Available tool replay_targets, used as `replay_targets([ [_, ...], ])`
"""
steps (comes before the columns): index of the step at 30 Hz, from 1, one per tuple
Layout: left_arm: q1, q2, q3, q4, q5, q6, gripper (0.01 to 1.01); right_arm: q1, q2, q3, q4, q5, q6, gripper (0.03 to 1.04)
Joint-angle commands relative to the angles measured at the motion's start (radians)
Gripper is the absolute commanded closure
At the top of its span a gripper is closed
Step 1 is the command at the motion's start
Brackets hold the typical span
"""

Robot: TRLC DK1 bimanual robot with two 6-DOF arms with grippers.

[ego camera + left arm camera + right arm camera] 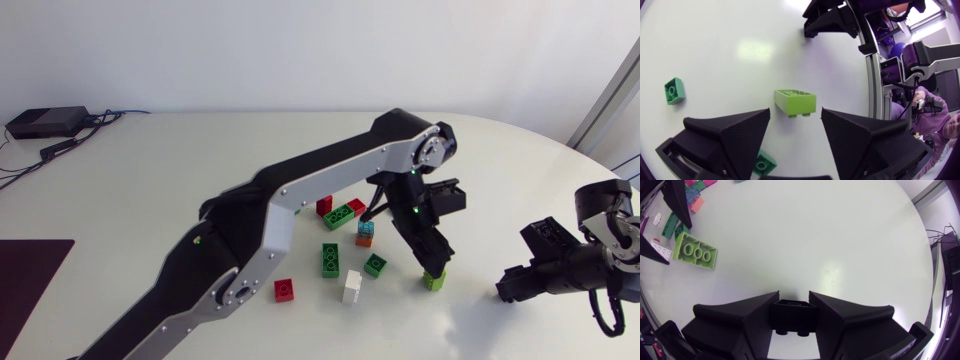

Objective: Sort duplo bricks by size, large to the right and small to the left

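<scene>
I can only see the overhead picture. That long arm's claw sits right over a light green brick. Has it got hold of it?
Observer: No. The left wrist view shows the left claw open. The light green brick stands on end between its fingers, and neither seems to touch it.
Visitor: And the arm at the right, is its claw empty? It's just a dark lump to me.
Observer: No. In the right wrist view the right claw is shut on a black brick, with a finger against each side.
</scene>
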Motion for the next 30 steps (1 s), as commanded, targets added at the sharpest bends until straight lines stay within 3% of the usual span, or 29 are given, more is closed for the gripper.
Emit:
replay_targets([
  [1, 0.065, -0.036, 0.017, -0.027, -0.003, 0.007, 0.075, 0.020, 0.017, 0.022, 0.002, 0.003, -0.009, 0.28],
  [3, 0.099, -0.110, -0.066, 0.002, -0.011, 0.002, 0.057, 0.050, -0.002, 0.028, -0.001, 0.006, 0.008, 0.11],
  [7, 0.148, -0.338, -0.448, 0.245, -0.140, -0.021, 0.057, 0.175, -0.066, 0.058, -0.036, 0.015, 0.072, 0.11],
  [13, 0.244, -0.499, -0.792, 0.432, -0.217, -0.021, 0.057, 0.502, -0.114, 0.114, -0.064, 0.029, 0.207, 0.11],
  [17, 0.300, -0.510, -0.844, 0.486, -0.227, -0.021, 0.057, 0.705, -0.052, 0.180, -0.050, 0.061, 0.256, 0.11],
  [21, 0.310, -0.487, -0.847, 0.518, -0.247, -0.021, 0.057, 0.829, 0.044, 0.243, -0.032, 0.070, 0.261, 0.11],
  [27, 0.323, -0.432, -0.820, 0.552, -0.258, -0.019, 0.057, 0.932, 0.185, 0.300, -0.021, 0.031, 0.238, 0.11],
  [30, 0.324, -0.372, -0.763, 0.539, -0.264, -0.021, 0.141, 0.942, 0.248, 0.306, -0.010, 0.006, 0.226, 0.11],
])
